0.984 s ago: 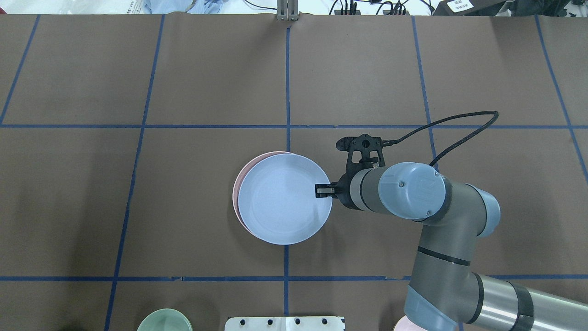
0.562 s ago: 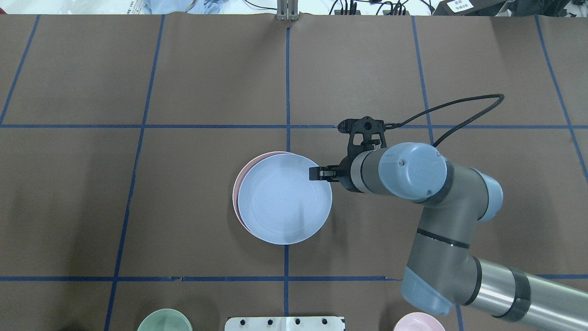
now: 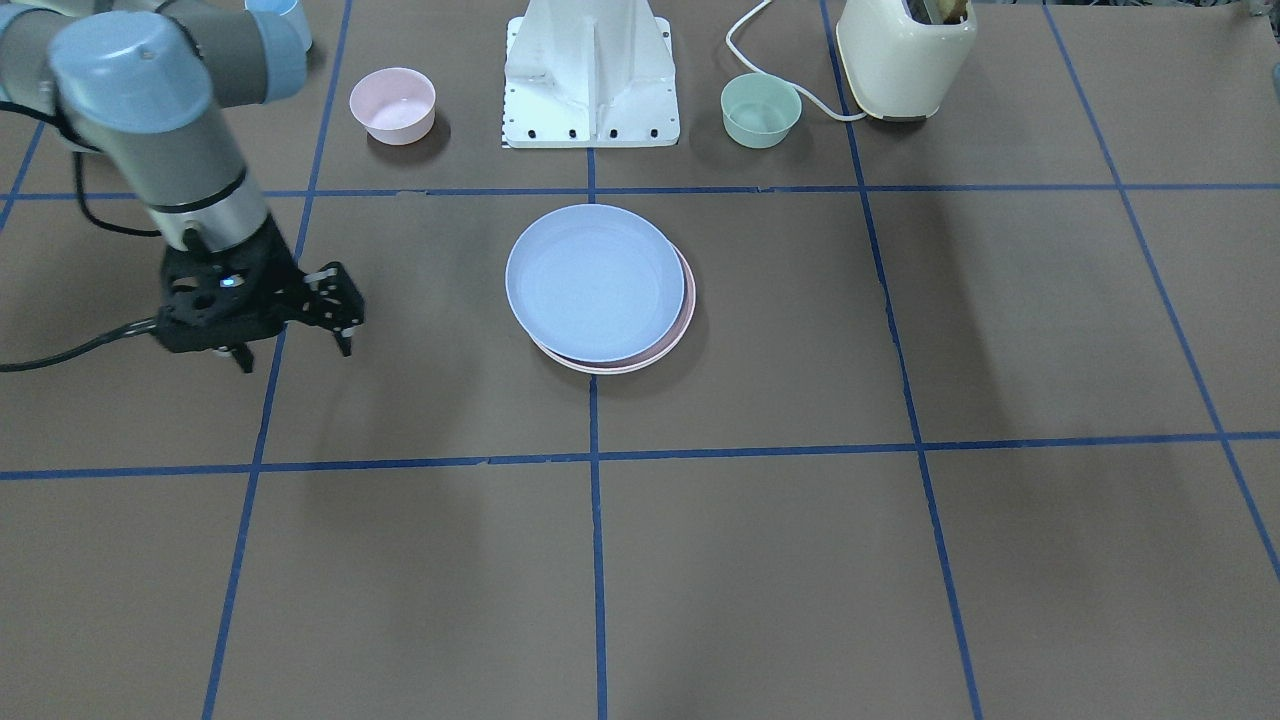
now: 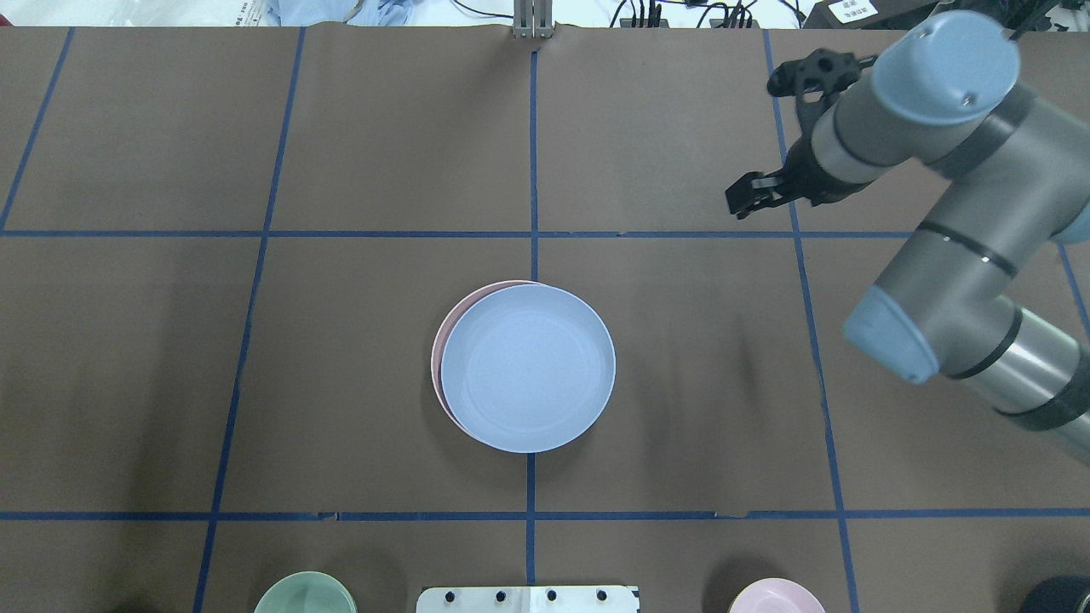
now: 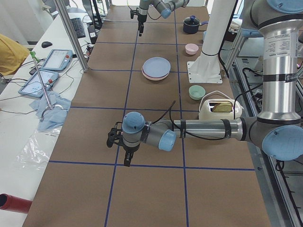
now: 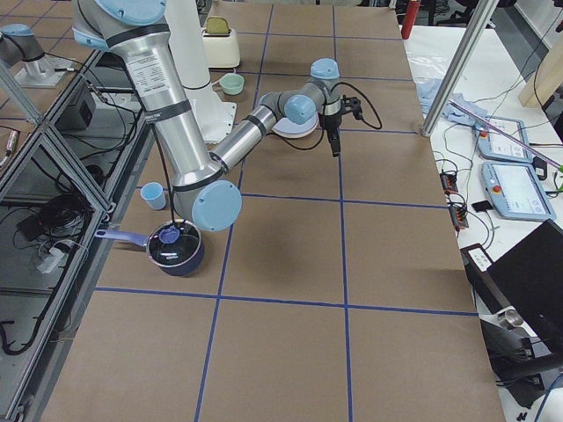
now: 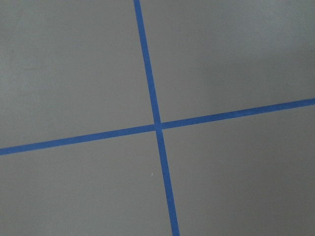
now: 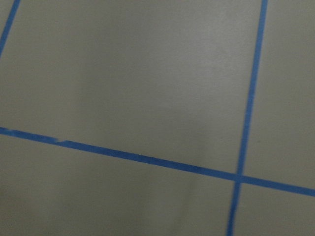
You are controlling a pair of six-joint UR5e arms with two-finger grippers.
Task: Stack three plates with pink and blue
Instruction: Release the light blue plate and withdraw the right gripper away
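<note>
Blue plate (image 4: 528,368): resting off-centre atop pink plate (image 4: 436,358), lying well apart from right gripper (image 3: 295,352), hanging released and empty. Left gripper (image 5: 127,161): empty, how far open impossible to tell. Risking a sliding stack if nudging that overhanging rim.

No text is legible; the white label (image 4: 853,9) at the far edge is too small
</note>
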